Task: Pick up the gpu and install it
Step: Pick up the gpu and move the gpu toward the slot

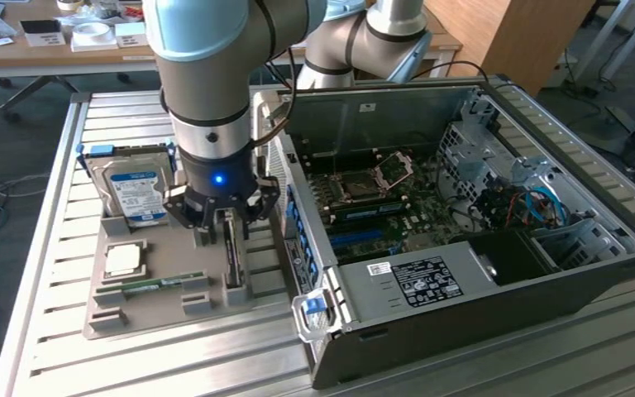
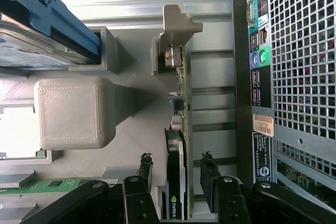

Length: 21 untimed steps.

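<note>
Gpu: your gpu (image 2: pixel 176 182) stands on edge in the gray tray (image 1: pixel 130 318) on the counter (image 1: pixel 130 368), just beside the open computer case (image 1: pixel 582 277).
Claw: your claw (image 2: pixel 176 162) is spread apart, one finger either side of the gpu, gaps showing.

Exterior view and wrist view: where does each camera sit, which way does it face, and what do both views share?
Exterior view: off the arm, high up, looking down on the ribbed metal table, grey plastic tray and open black computer case; the silver-grey arm and black gripper show.
Wrist view: on the wrist, looking along the open gripper's black fingers at the gpu, a thin dark card with beige bracket, standing edgewise in the tray.
Shared: gripper, gpu, tray, computer case.
</note>
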Available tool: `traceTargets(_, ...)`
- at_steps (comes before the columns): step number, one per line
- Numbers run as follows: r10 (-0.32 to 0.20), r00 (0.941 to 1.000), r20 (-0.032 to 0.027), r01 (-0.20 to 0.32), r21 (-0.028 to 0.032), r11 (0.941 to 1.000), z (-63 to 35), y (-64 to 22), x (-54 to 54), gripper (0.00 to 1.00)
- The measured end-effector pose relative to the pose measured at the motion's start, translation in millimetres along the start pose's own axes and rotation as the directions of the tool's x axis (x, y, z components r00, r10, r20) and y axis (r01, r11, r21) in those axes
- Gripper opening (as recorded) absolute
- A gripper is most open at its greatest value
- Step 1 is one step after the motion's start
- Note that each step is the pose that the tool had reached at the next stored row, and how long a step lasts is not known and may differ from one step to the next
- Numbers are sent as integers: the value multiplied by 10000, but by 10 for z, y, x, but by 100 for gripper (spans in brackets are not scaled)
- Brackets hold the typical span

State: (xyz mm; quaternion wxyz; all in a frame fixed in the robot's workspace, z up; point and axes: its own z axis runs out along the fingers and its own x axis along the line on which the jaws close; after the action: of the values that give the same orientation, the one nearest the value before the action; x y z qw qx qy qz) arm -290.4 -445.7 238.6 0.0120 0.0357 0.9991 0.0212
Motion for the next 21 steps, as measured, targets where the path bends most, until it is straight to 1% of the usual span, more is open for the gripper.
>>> traceTargets(8, -1, 10000, 1, 1, 18, 10000, 70, 7, 17, 50)
traceTargets(16, 1, 10000, 1, -1, 17, 10000, 81, 41, 14, 50)
traceTargets(21, 0, 10000, 0, 0, 19, 10000, 80, 40, 4, 50)
